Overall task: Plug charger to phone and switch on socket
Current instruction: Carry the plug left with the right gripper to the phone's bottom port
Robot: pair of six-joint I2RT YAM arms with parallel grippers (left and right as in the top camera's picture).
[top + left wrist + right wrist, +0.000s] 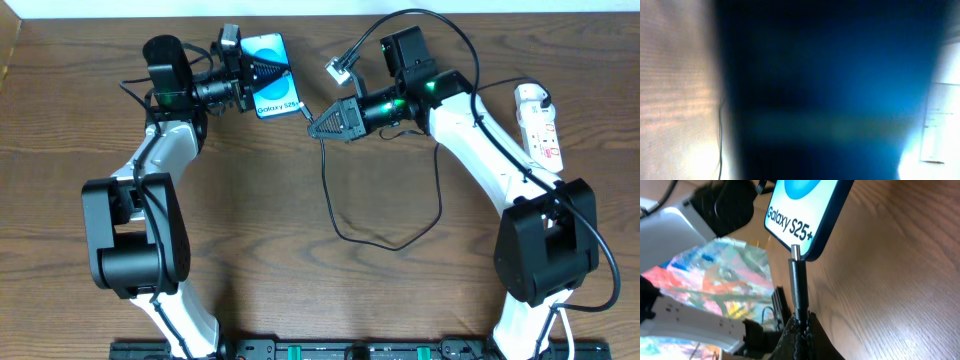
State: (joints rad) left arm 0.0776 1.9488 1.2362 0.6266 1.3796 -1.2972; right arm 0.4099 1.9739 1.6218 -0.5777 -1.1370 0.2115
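Wooden table [260, 200]: left gripper [264, 72] clamps phone [276, 100]; right gripper [800, 326] pinches charger [799, 287] at phone's edge; misaligned tip could jam.

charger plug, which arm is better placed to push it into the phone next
Right. The right end effector is shut on the charger, whose metal tip sits just at the bottom edge of the phone. The left end effector appears clamped on the phone, so it can only brace it.

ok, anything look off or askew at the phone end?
The charger plug meets the phone at its bottom edge with its metal tip bare, so it is not seated. The phone hangs tilted above the table. Nothing looks damaged.
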